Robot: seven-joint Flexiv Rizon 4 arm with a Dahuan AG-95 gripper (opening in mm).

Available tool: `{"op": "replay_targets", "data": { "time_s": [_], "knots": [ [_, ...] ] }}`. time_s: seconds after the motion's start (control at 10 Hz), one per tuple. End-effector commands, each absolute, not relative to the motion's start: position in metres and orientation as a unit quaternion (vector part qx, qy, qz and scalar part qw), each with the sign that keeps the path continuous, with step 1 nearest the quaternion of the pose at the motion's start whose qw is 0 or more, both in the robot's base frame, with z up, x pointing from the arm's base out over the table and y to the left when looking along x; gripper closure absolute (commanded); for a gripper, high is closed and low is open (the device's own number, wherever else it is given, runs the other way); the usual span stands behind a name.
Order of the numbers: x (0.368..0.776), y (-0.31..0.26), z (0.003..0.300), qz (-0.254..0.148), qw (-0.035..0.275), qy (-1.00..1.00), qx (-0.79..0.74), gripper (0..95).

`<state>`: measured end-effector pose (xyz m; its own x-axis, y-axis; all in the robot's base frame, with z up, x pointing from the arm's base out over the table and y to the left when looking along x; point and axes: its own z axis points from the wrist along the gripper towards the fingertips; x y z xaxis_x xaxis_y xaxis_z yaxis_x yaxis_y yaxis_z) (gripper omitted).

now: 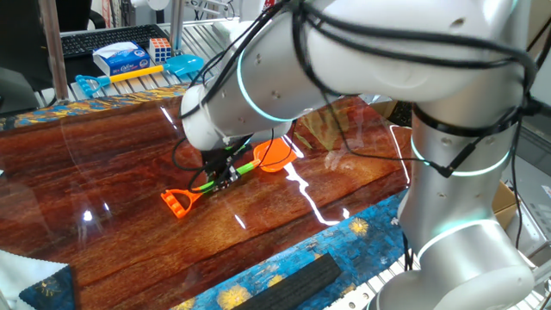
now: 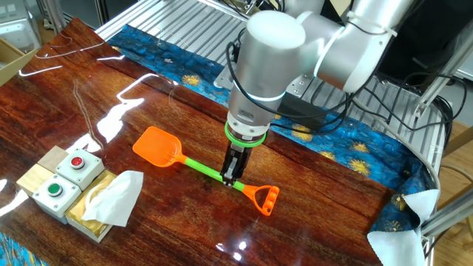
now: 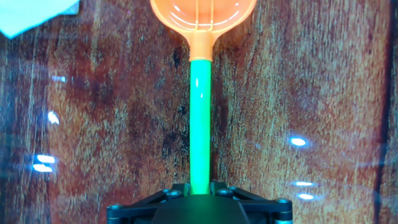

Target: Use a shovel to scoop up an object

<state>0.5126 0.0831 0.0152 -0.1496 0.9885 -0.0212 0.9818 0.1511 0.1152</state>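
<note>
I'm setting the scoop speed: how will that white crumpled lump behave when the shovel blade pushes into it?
The lump looks like crumpled tissue, so probably very light and floppy. It may slide or fold ahead of the shovel instead of riding up. The glossy table likely adds slip.
</note>
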Motion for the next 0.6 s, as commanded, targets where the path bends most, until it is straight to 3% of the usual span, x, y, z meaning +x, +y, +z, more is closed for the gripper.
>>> {"op": "replay_targets", "data": {
  "time_s": [0.1, 0.6],
  "knots": [
    [0.5149, 0.0824, 0.0088, 0.039, 0.049, 0.759, 0.648, 95.0],
    [0.5137, 0.0853, 0.0133, 0.032, 0.052, 0.764, 0.642, 95.0]
  ]
}}
